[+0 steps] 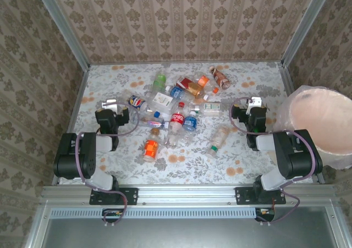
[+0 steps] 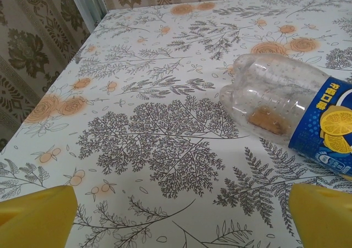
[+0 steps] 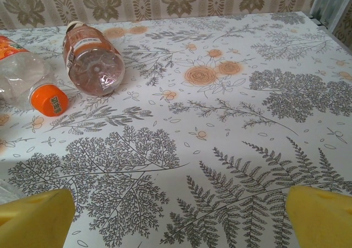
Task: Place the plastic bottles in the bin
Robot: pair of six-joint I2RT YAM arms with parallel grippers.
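Left gripper and right gripper are hanging wide open and empty; plastic bottles are lying loose, probably light, crushable and slick, so gripping across the mid-body is looking safest.

Table, floral print cover: smooth, faint sheen, looks like vinyl.
Clear plastic bottle with blue lemon label: glossy, dimpled wall.
Round pale pink bin right of table: matt.
Translucent plastic liner: crinkled.
Grey frame rail: brushed metal.
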